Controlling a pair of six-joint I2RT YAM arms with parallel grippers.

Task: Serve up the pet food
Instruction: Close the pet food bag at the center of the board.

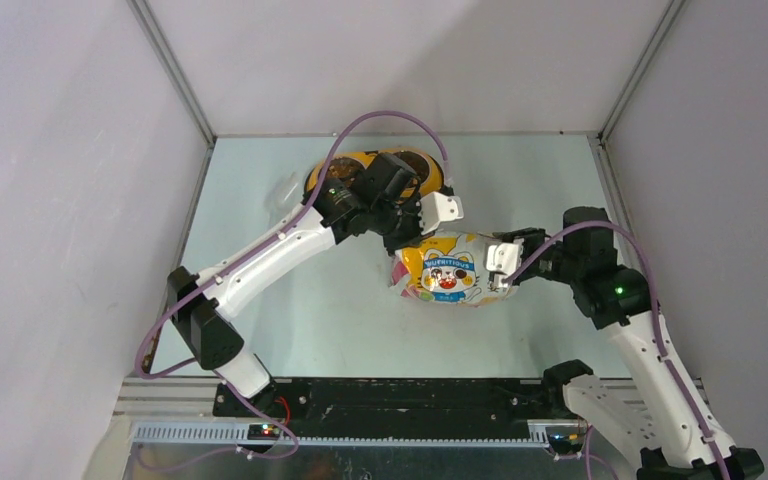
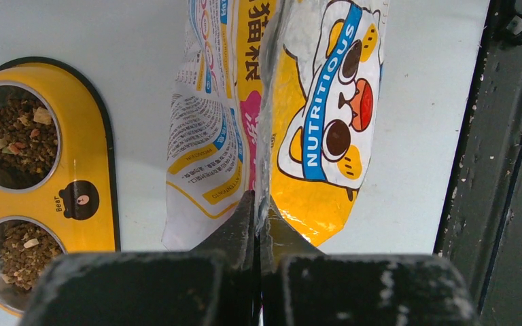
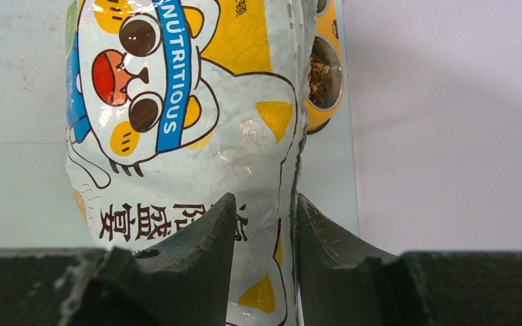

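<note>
The pet food bag (image 1: pixel 445 270), crinkly yellow-white foil with a cartoon cat, is held up above mid-table. My left gripper (image 2: pixel 257 197) is shut on the bag's (image 2: pixel 312 102) crimped seam; from above, that gripper (image 1: pixel 412 240) sits at the bag's far left corner. My right gripper (image 3: pixel 264 200) straddles the bag's (image 3: pixel 177 102) far edge, jaws partly apart with the thin seam between them, not yet pinched. Overhead it (image 1: pixel 488 272) is at the bag's right end. Brown kibble fills both steel cups (image 2: pixel 24 136) (image 2: pixel 24 251) of the yellow double bowl (image 2: pixel 88 170).
The yellow bowl (image 1: pixel 375 172) stands at the back, partly under my left arm, and its edge (image 3: pixel 323 68) shows beyond the bag. A clear plastic thing (image 1: pixel 285 190) lies left of it. Grey walls close three sides. A black rail (image 1: pixel 400 395) runs along the near edge.
</note>
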